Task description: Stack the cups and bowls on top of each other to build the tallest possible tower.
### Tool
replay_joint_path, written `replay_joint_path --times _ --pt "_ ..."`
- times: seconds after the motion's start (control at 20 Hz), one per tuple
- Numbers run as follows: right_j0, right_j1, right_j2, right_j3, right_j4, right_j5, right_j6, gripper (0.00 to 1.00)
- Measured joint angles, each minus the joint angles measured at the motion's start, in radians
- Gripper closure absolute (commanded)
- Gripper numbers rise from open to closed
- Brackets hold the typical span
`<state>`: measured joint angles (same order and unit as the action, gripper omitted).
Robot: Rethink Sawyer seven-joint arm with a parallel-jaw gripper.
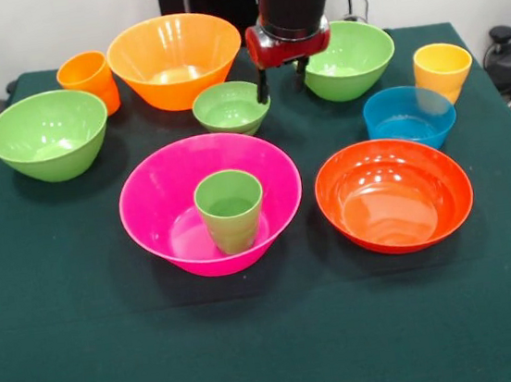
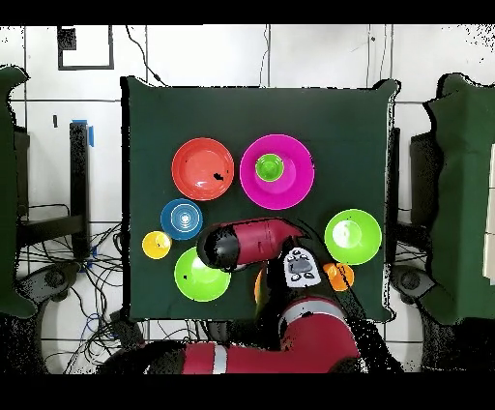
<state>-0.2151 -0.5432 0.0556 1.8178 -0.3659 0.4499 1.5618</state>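
Seven bowls and three cups sit on the dark green tabletop [image 1: 71, 363], and only one piece is stacked so far: the small glossy green plastic cup [image 1: 230, 210] stands upright inside the large glossy pink plastic bowl [image 1: 158, 198], near the middle. That pair is my tower base.

My gripper [image 1: 281, 80] hangs at the far side, its two dark fingers apart and holding nothing. From the front view, one finger points down at the rim of the small green plastic bowl [image 1: 231, 107], the other towards the light green plastic bowl [image 1: 348, 58] beside it. I cannot tell whether either touches.

Around them stand the big orange plastic bowl [image 1: 174, 59], an orange cup [image 1: 90, 79], a second light green bowl [image 1: 47, 134], a translucent blue bowl [image 1: 409, 116], a yellow-orange cup [image 1: 442, 70] and a wide red-orange bowl [image 1: 393, 194].

My worry is the crowding up there. If I go for the small green bowl, a descent slightly off could catch the light green neighbour's rim or push the small one against the big orange bowl. These glossy flared walls look slippery, so a rim pinch may slide or tilt. Setting a bowl onto the upright cup could also tip it, as the cup stands loose in the pink bowl.
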Motion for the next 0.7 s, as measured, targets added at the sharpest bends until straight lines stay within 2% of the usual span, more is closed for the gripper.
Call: replay_joint_path --times 0.35,0.7 --pt "0.007 0.015 0.010 -0.012 -0.027 0.000 0.000 0.00" --pt "0.062 0.016 -0.032 -0.066 -0.068 0.000 0.000 0.00"
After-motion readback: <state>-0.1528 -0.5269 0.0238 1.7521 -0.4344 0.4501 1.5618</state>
